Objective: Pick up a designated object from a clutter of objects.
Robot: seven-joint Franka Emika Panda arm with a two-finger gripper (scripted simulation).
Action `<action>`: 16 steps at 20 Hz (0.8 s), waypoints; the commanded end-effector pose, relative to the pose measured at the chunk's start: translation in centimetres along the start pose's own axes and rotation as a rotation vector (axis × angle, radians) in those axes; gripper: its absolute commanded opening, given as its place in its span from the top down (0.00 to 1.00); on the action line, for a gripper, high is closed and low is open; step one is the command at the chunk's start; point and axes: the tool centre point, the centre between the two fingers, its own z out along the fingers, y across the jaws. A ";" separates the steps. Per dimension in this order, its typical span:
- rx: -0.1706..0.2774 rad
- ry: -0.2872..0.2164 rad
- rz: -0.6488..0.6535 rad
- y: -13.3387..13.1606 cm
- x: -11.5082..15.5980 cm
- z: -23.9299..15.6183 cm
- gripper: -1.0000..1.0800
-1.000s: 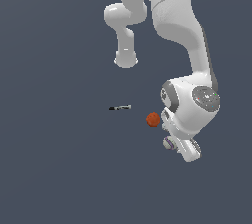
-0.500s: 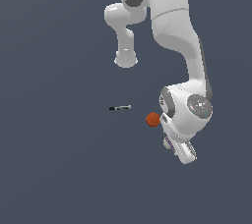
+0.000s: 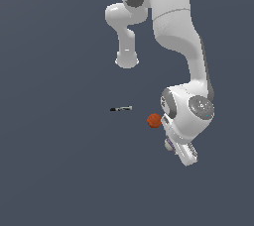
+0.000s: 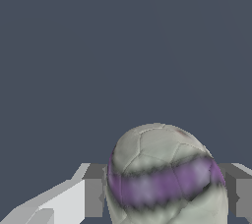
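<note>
The designated object (image 4: 165, 179), a white ball with a purple stripe, fills the lower part of the wrist view. It sits between my gripper (image 4: 166, 196), whose two grey fingers (image 4: 93, 188) flank it closely on both sides, jaws closed on it. In the exterior view the gripper (image 3: 171, 144) hangs low over the floor, and only a purple-white sliver of the ball (image 3: 168, 143) shows beside the hand. The orange-red ball (image 3: 155, 120) lies just off the hand toward the exterior view's left.
A thin dark stick (image 3: 121, 108) lies farther toward the exterior view's left. The arm's white base column (image 3: 127, 56) stands behind. Flat dark grey floor surrounds everything.
The hand has come down a little onto the striped ball and drifted slightly toward the exterior view's left, then nearly stopped. The orange-red ball and stick have not moved.
</note>
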 end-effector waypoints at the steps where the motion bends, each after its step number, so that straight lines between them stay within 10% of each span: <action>1: 0.000 0.000 0.000 0.0 0.0 0.0 1.00; 16: 0.000 0.000 0.000 1.0 1.3 -6.2 1.00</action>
